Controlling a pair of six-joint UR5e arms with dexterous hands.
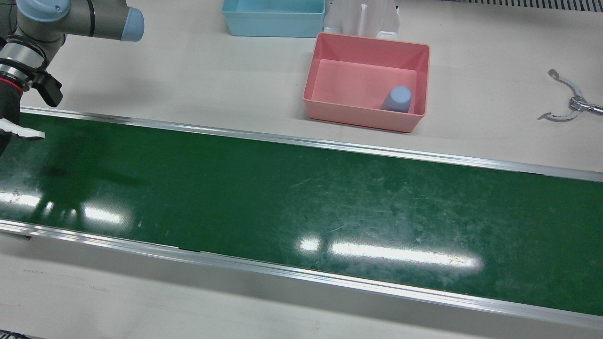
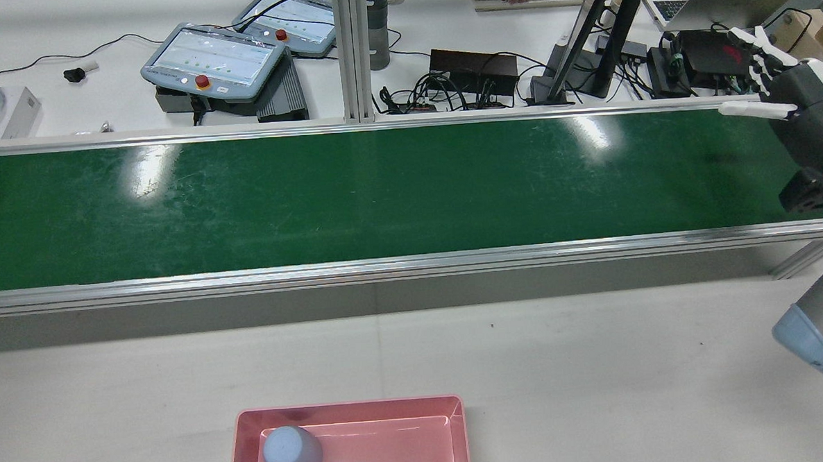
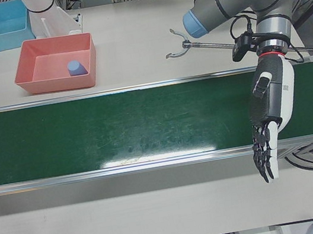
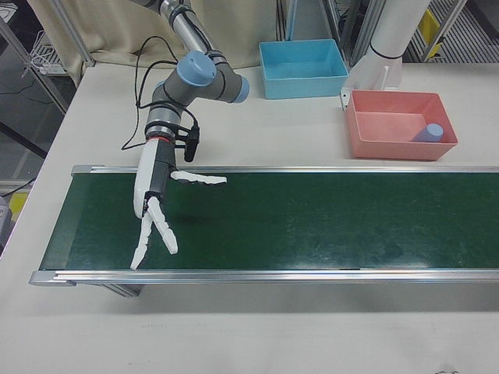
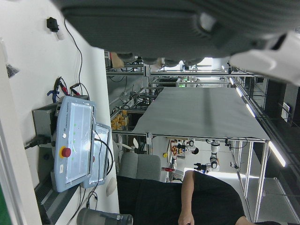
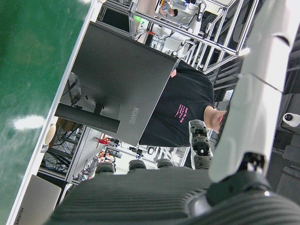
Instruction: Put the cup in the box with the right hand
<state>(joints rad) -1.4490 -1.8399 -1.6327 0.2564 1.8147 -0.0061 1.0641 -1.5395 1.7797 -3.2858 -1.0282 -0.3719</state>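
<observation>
The blue-grey cup (image 1: 396, 99) lies upside down inside the pink box (image 1: 348, 80), near its front right corner in the front view. It also shows in the rear view (image 2: 293, 455) and the right-front view (image 4: 429, 133). My right hand (image 4: 152, 206) is open and empty, its fingers spread, over the far end of the green belt, well away from the box. It shows in the rear view (image 2: 805, 109) at the right edge. My left hand (image 3: 270, 116) is open and empty, hanging over the other end of the belt.
The green conveyor belt (image 1: 282, 197) with metal rails crosses the table. A blue box (image 1: 273, 19) and a white stand (image 1: 362, 19) sit behind the pink box. A metal claw tool (image 1: 567, 106) lies on the table. Teach pendants (image 2: 213, 59) and cables lie beyond the belt.
</observation>
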